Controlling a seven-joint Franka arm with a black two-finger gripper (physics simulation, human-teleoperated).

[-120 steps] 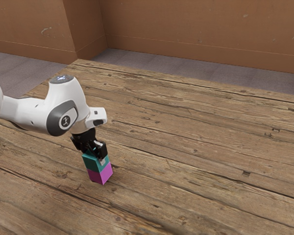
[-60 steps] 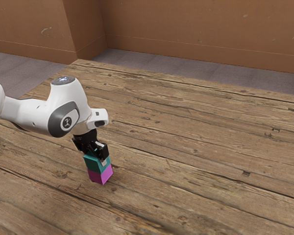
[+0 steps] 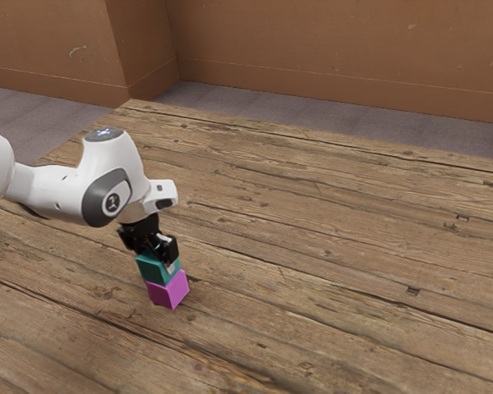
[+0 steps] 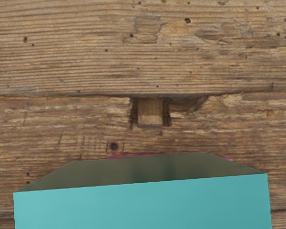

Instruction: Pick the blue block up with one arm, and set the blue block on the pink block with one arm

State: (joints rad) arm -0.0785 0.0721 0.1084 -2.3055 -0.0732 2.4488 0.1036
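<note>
Nearest in the exterior view are the rough, weathered planks of the wooden table (image 3: 353, 246). At about 7 o'clock from the view's middle stands the small, plain-sided pink block (image 3: 171, 292), flat on the boards. On top of it rests the blue block (image 3: 154, 270), a teal-blue cube of like size, set a little off toward 10 o'clock so that it overhangs the pink one on that side.

The black two-finger gripper (image 3: 158, 253) comes down on it from 12 o'clock, its fingers clamped on the blue block's upper part from two sides. The white arm (image 3: 57, 193) reaches in from 9 o'clock.

In the wrist view the blue block (image 4: 143, 205) lies just under the hand, a thin pink edge (image 4: 133, 155) of the pink block showing past it. Beyond on the table (image 4: 143, 57) is a small rectangular notch (image 4: 150, 112).

Farthest back, at 12 o'clock, are the grey floor (image 3: 312, 111) and the brown wall (image 3: 353, 41).
</note>
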